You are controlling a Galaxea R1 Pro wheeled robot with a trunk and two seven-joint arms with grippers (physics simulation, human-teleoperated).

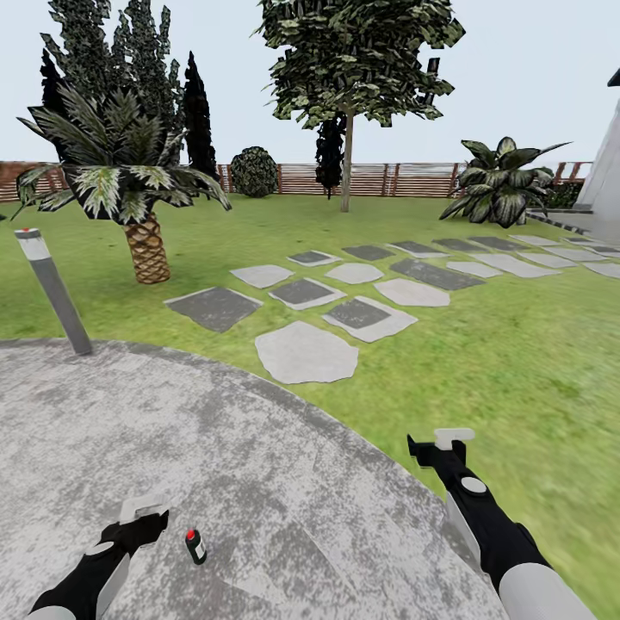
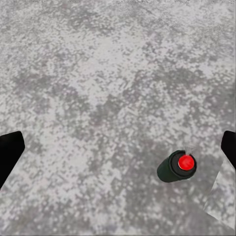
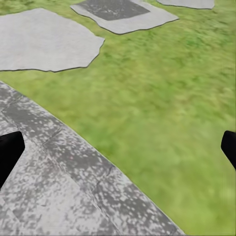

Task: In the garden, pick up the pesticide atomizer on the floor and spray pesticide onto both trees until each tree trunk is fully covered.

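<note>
Dark: 1 pesticide atomizer (image 1: 195, 546).

L gripper (image 1: 145, 508) low, R gripper (image 1: 451, 439) fwd, jaws open

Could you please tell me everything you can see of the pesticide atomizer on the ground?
The pesticide atomizer is a small, dark, roughly cylindrical can with a round red cap or button on top. It stands about upright on the mottled grey paved circle, casting a faint shadow. Nothing but the paving touches it. The left gripper sits just beside it, jaws apart and clear of it.
</note>
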